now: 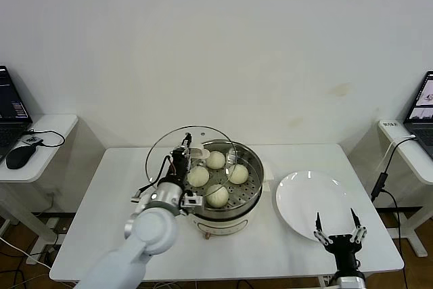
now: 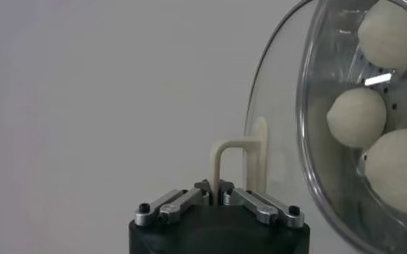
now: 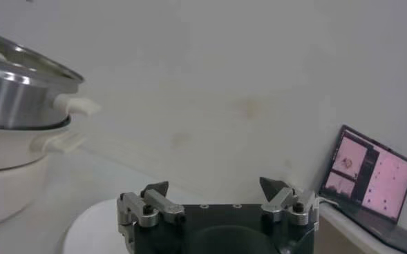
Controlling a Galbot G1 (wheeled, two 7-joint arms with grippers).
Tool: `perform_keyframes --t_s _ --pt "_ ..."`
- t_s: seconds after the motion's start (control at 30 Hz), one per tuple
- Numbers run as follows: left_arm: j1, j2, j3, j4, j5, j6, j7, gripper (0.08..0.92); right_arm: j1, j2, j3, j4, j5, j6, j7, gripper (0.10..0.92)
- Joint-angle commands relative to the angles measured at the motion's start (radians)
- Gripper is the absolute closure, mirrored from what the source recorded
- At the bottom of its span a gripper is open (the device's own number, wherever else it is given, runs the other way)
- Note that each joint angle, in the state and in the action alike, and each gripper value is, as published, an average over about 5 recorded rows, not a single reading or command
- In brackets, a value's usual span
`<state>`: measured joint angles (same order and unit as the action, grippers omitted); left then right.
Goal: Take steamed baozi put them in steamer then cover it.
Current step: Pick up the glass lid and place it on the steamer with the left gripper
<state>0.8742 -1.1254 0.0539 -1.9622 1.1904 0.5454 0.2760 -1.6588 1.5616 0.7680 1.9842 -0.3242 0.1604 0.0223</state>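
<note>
Several cream-white baozi (image 1: 216,195) lie on the perforated tray inside the shiny steel steamer (image 1: 254,178) at the table's middle. My left gripper (image 1: 185,151) is shut on the white handle (image 2: 219,165) of the round glass lid (image 1: 162,145), holding it tilted above the steamer's left rim. In the left wrist view three baozi (image 2: 356,116) show through the lid glass (image 2: 286,110). My right gripper (image 1: 336,227) is open and empty at the table's front right, by the white plate (image 1: 308,201). The steamer also shows in the right wrist view (image 3: 16,90).
The white plate is bare, to the right of the steamer. Side desks with laptops (image 1: 10,109) stand at far left and far right. A mouse (image 1: 19,156) lies on the left desk. The steamer's white base (image 1: 223,225) is at the table's middle.
</note>
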Motion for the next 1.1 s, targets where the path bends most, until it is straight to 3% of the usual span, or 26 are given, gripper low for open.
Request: perform_keyframes --t_s 0.03,0.47,1.1 --pt "-0.025 -0.173 0.052 0.06 0.143 0.05 0.06 0.862 0.01 0.017 -0.017 -0.017 -0.087 -0.008 0.03 0.203" --pt "0.001 -0.286 0.039 0.131 0.208 0.05 0.066 0.862 0.024 0.017 -0.03 -0.044 -0.117 -0.014 0.052 0.203" --pt "0.014 -0.327 0.04 0.19 0.284 0.015 0.067 0.862 0.025 0.016 -0.039 -0.053 -0.115 -0.009 0.051 0.202"
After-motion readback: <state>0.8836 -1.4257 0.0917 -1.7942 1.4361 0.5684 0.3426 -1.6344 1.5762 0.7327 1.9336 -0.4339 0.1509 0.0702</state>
